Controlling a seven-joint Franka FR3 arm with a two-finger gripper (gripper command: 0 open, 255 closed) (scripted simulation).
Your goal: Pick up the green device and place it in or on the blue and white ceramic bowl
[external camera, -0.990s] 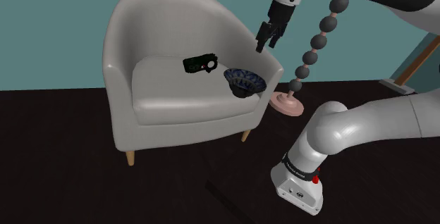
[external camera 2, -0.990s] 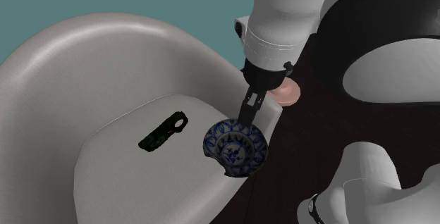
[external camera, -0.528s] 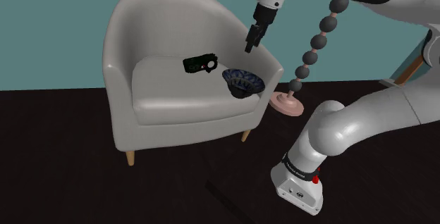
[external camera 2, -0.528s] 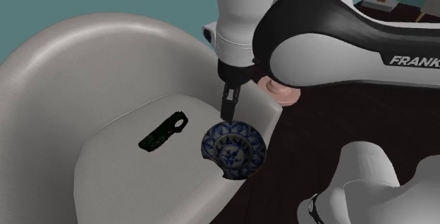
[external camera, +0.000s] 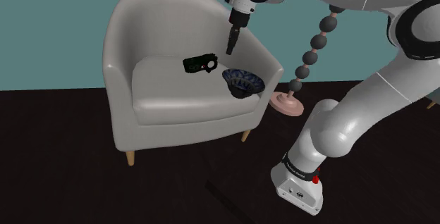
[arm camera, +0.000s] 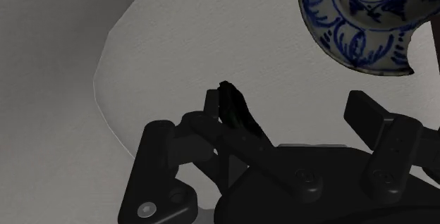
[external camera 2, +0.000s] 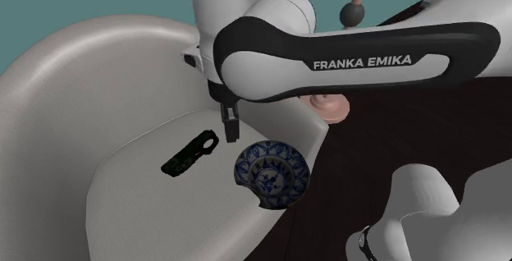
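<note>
- The white box-shaped robot stand (external camera: 299,187) sits nearest, on the dark floor (external camera: 169,187), and the white arm rises from it and bends over toward the chair.
- A cream tub armchair on short wooden legs (external camera: 137,39) stands beyond the stand, and its seat cushion (external camera: 176,99) carries both task things.
- The blue and white patterned ceramic bowl (external camera: 244,82) rests at the cushion's edge on the shoulder view's right, against the armrest, with its opening up.
- The small, flat dark green device with a ring at one end (external camera: 200,64) lies near the cushion's back edge. It is close to the bowl but not touching it.
- The all-black two-finger gripper (external camera: 230,48) points down and hovers above the cushion's back edge, between device and bowl and touching neither. In the second exterior view its tip is just beside the device's ring end.
- In the wrist view the two fingers (arm camera: 156,152) stand well apart with nothing clasped.
- A pole of dark beads on a round pink base (external camera: 285,103) stands on the floor behind the armrest.
- A teal wall (external camera: 42,25) closes the back.
</note>
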